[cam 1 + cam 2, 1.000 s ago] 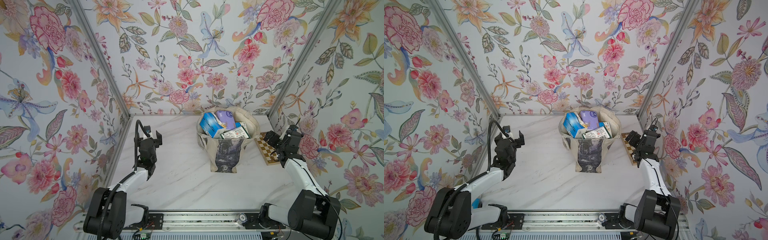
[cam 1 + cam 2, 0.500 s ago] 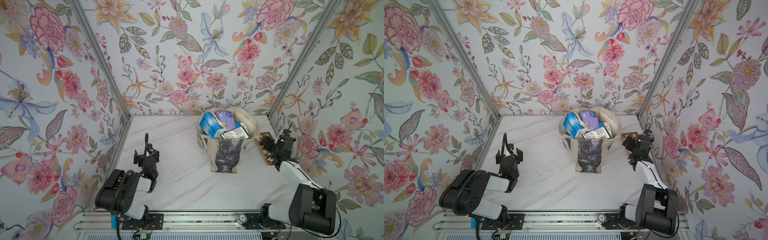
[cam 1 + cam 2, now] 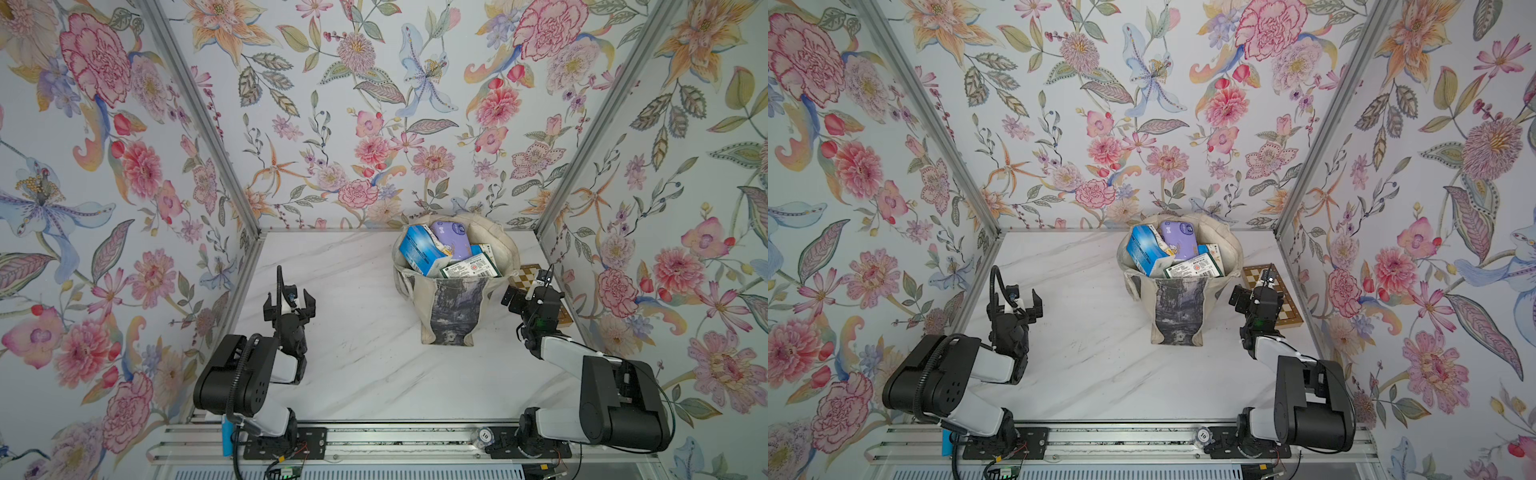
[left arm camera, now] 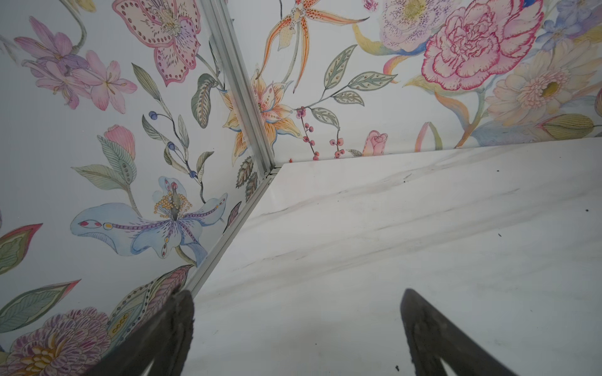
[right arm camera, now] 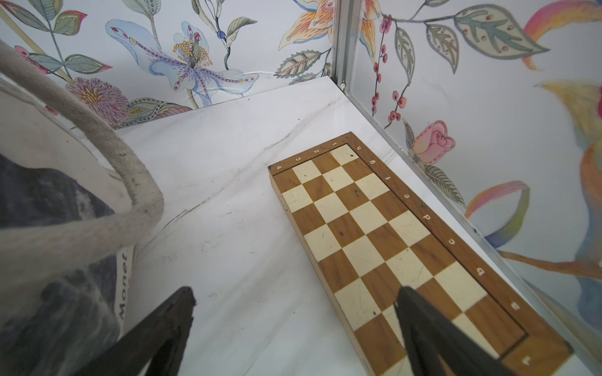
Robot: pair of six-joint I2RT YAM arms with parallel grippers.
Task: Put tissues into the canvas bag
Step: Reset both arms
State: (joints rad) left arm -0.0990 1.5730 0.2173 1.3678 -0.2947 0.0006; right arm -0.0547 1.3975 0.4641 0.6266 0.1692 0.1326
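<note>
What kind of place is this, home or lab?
Likely a lab robot cell: two arms bolted to an aluminium rail, wallpapered panels in metal framing, a marble-look tabletop with a canvas bag and chessboard.

1. We see the canvas bag (image 3: 453, 316), a cream tote with a dark grey-purple picture on its front. It stands upright toward the back, right of centre, with its mouth wide open.
2. We see the tissues (image 3: 446, 255) heaped inside, reaching the rim. A blue pack (image 3: 415, 249) tilts on end, a lilac pack (image 3: 451, 239) sits behind it, and a green-white pack (image 3: 469, 268) lies in front.
</note>
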